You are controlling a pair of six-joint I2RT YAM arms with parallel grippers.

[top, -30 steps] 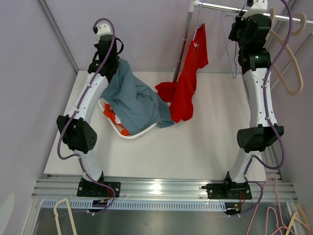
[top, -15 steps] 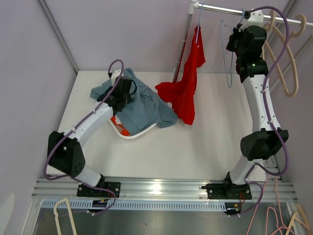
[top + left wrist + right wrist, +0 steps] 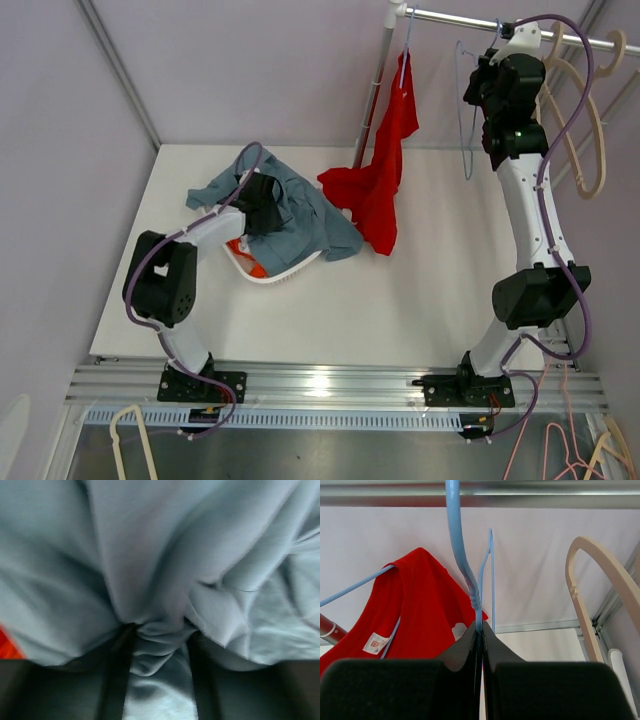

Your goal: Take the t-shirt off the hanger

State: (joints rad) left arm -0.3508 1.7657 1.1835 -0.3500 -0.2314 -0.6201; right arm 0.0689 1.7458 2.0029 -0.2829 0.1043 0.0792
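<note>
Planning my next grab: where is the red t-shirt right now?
Top view, back centre: the red t-shirt hangs off its hanger at the rail's left end, hem pooled on the table beside the grey garment.

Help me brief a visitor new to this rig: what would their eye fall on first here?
The red t-shirt, hanging from the rail at the top and trailing down toward the table. Beside it, the right gripper is clamped on the neck of a bare blue hanger on that rail. At left, the left gripper is buried in a grey-blue garment heaped over a white basket.
</note>
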